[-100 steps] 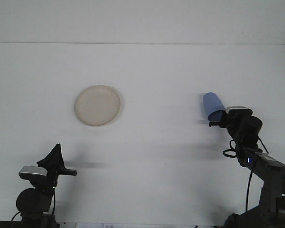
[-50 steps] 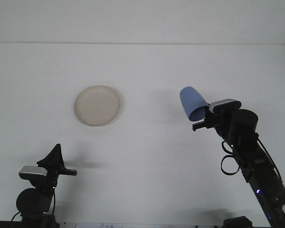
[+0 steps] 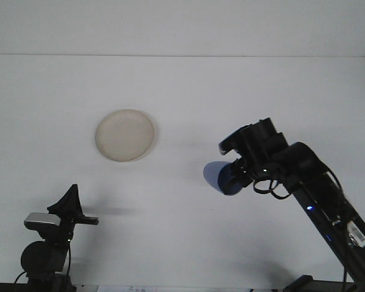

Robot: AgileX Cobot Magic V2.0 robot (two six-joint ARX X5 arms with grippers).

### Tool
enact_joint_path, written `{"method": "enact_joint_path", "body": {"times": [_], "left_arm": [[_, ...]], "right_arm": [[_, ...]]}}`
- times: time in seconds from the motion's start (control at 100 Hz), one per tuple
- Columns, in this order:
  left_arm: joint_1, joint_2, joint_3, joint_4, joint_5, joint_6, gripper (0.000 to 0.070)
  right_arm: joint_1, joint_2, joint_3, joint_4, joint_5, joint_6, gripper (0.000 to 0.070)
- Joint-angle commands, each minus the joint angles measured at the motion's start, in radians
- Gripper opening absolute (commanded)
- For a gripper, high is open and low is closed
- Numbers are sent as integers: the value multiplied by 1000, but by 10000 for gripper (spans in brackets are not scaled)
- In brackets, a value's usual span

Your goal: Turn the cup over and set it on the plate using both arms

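A cream round plate (image 3: 125, 134) lies on the white table, left of centre. The blue cup (image 3: 222, 177) hangs above the table near the middle, tipped so its open mouth faces right and toward the camera. My right gripper (image 3: 236, 174) is shut on the cup from its right side, with the arm stretched in from the lower right. My left gripper (image 3: 69, 205) rests low at the bottom left, well below the plate; its dark fingers point upward, close together, and hold nothing.
The white table (image 3: 182, 231) runs back to a white wall. The right arm's links and cables (image 3: 328, 207) fill the lower right corner.
The right arm has carried the cup left and up, from beside the right edge toward the table's middle, and has rotated it so the mouth turns toward the camera. The left arm stayed still.
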Motion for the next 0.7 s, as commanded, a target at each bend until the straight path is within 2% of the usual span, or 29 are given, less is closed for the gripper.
{"method": "enact_joint_path", "body": {"times": [0.0, 0.2, 0.36, 0.69], "left_arm": [[1, -1, -19, 10, 6, 7, 12], [1, -1, -19, 10, 6, 7, 12], [1, -1, -19, 10, 6, 8, 12], [1, -1, -19, 10, 6, 7, 12]], "right_arm": [[46, 48, 28, -1, -1, -12, 0], [163, 154, 31, -27, 7, -12, 0], [204, 240, 31, -81, 76, -8, 0], [209, 311, 33, -113, 74, -8, 0]]}}
